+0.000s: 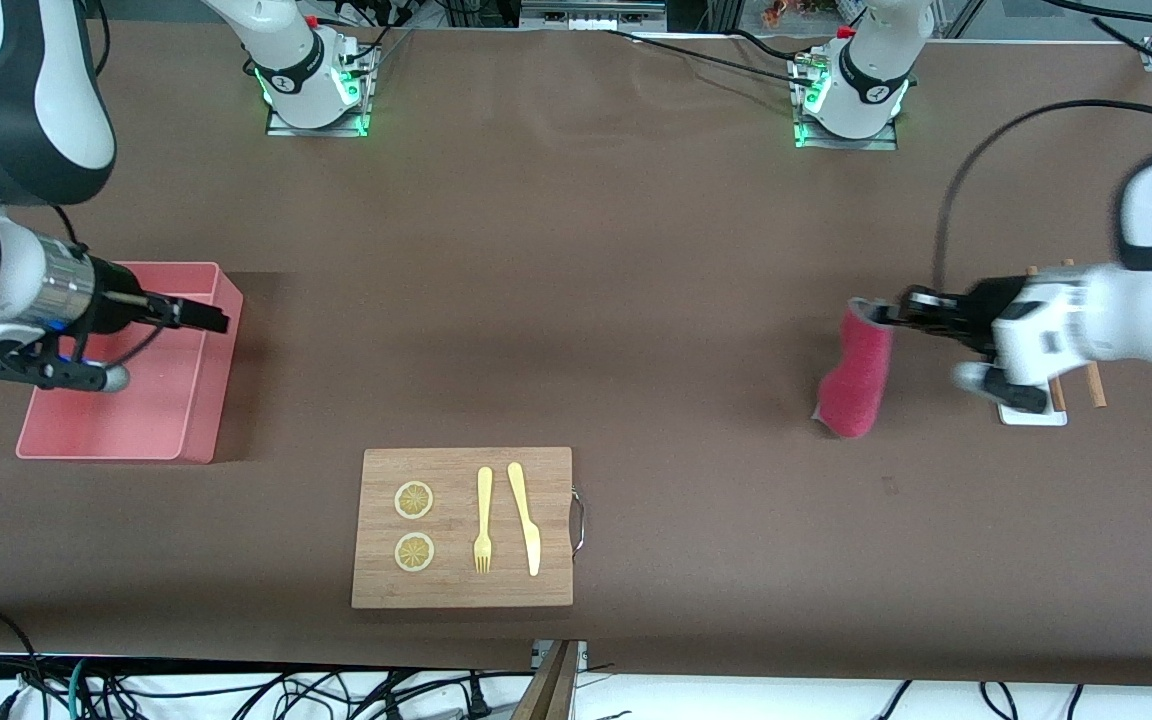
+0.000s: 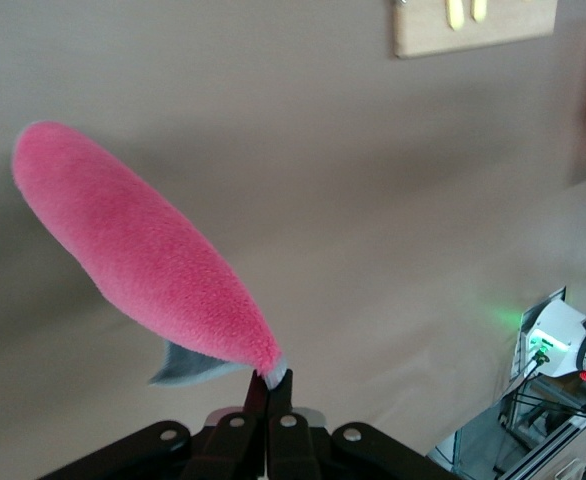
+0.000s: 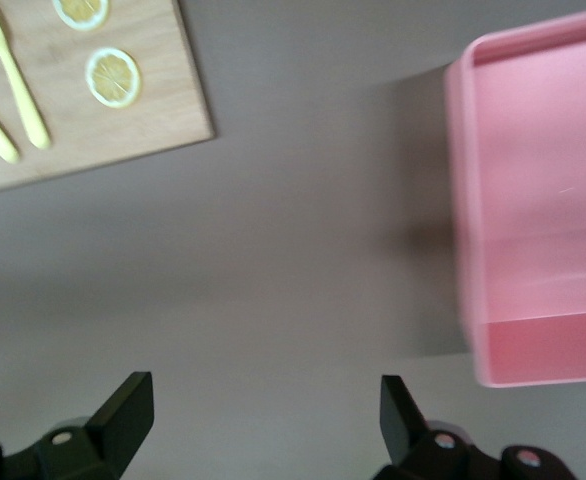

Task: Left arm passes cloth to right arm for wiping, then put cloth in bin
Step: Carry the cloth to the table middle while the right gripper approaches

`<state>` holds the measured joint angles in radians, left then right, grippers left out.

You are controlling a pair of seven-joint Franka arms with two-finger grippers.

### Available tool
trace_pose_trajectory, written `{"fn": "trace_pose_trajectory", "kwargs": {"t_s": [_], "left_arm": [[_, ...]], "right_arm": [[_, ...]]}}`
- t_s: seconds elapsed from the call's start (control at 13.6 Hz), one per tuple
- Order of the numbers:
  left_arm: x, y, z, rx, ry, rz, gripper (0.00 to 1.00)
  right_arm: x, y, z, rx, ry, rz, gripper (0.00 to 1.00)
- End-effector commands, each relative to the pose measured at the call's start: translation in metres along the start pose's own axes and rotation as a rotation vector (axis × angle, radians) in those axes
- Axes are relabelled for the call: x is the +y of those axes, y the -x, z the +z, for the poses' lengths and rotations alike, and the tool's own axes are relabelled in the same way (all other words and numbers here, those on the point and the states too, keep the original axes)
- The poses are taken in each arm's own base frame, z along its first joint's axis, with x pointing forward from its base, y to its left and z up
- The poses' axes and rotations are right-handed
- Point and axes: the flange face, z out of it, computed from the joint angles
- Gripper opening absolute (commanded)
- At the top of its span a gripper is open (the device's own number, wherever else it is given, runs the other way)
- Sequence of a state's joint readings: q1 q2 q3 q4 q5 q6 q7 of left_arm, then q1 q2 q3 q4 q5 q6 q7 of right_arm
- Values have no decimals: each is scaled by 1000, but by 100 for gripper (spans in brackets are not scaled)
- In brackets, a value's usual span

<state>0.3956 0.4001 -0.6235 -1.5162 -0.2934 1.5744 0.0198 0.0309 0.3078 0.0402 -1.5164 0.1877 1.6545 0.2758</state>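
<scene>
This looks like a robotics lab rather than a kitchen. Two arm bases (image 1: pixel 311 75) bolted to metal plates glow with green status lights at the edge of a table (image 1: pixel 576 250) covered in plain brown cloth. Loose cables (image 1: pixel 236 690) tangle along the floor edge, and what seems to be aluminium framing (image 1: pixel 586 12) stands past the bases. A wooden board (image 1: pixel 463 527) carries toy-like cutlery and lemon slices.

Two white arms with dark grey joint bands, black grippers, left gripper (image 1: pixel 886 312), right gripper (image 1: pixel 216 318), black cables, square bases lit green, small silver screws on fingers.
</scene>
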Motion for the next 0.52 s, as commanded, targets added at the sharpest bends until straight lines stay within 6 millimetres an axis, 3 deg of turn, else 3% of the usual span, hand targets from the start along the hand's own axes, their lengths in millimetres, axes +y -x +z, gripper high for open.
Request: {"fn": "trace_pose_trajectory", "kwargs": {"t_s": [0.0, 0.22, 0.44], "left_arm": [[48, -4, 3, 6, -45, -59, 0], [87, -6, -1, 28, 28, -151, 0], [106, -32, -9, 212, 164, -261, 0]], "right_arm": [[-24, -15, 23, -20, -103, 155, 100], [-65, -19, 59, -41, -136, 259, 100], [-108, -17, 91, -51, -173, 409, 100]]}}
